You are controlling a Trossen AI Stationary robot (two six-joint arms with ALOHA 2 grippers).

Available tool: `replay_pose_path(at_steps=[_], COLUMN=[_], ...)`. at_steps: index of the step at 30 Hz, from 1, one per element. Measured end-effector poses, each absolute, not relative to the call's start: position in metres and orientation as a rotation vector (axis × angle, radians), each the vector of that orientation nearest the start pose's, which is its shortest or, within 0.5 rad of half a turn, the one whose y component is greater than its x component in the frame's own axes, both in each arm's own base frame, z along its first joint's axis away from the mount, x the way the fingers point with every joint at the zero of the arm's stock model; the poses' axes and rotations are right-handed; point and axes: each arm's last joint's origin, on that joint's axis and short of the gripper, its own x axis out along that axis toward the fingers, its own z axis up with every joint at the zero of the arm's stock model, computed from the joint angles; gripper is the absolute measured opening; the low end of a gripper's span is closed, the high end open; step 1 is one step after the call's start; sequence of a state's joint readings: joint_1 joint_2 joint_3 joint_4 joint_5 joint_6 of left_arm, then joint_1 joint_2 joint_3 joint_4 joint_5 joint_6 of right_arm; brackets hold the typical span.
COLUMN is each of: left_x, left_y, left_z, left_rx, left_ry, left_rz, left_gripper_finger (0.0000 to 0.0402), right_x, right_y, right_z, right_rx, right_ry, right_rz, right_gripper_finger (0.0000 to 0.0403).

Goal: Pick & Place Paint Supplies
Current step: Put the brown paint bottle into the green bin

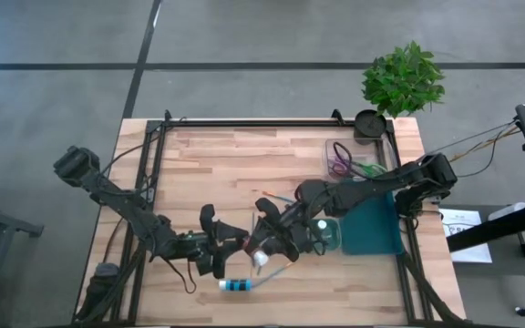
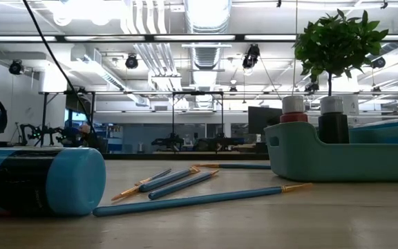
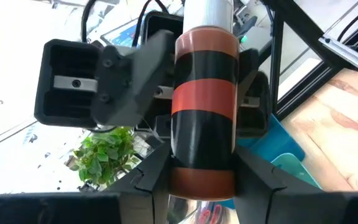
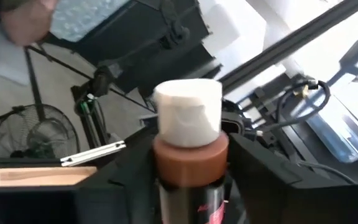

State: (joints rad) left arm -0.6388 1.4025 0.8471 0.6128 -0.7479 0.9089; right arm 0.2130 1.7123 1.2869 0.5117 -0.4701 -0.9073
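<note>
**Brown tube passing to the left pincer**

Above the worktop's front-middle, the left pincer (image 1: 231,244) holds the brown paint tube (image 3: 202,106), white cap toward the front, while the right pincer opens to let it go. A blue paint tube (image 1: 236,286) lies near the front edge; blue-handled paintbrushes (image 2: 185,190) rest beside a teal bin (image 2: 337,160).

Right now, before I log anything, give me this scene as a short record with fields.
held item: brown paint tube, white cap
left claw: closed on the tube's end away from the cap, mid-table
right claw: opening to let go of the same tube, meeting the left claw
on table: blue paint tube lying on its side near the front edge; blue-handled paintbrushes lying flat
teal bin: on the right side, with containers standing in it
</note>
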Motion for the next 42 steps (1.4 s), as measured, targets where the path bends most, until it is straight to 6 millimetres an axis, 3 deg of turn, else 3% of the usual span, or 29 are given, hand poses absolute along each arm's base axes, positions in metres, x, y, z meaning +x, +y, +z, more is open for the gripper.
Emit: replay_pose_path(at_steps=[7,12,17,25,31,42], left_x=[0.256,0.254,0.252,0.252,0.253,0.253], left_y=[-0.162,-0.158,-0.155,-0.156,-0.155,-0.154], left_z=[0.286,0.284,0.285,0.287,0.287,0.286], left_rx=[0.906,0.934,0.941,0.929,0.913,0.909], left_ry=[0.098,0.186,0.219,0.212,0.207,0.21], left_rz=[0.21,0.325,0.378,0.376,0.375,0.376], left_gripper_finger=[0.013,0.0127,0.0127,0.0127,0.0145,0.0132], right_x=[0.382,0.367,0.35,0.335,0.329,0.326], right_y=[0.104,0.11,0.121,0.144,0.154,0.158], right_z=[0.332,0.343,0.348,0.34,0.345,0.355], right_rx=[-0.908,-0.92,-0.944,-1.136,-1.183,-1.182], right_ry=[-0.352,-0.27,-0.103,0.163,0.218,0.238], right_rz=[0.503,0.464,0.378,0.1,0.013,0.008], right_gripper_finger=[0.0298,0.0332,0.0336,0.0336,0.0336,0.0336])
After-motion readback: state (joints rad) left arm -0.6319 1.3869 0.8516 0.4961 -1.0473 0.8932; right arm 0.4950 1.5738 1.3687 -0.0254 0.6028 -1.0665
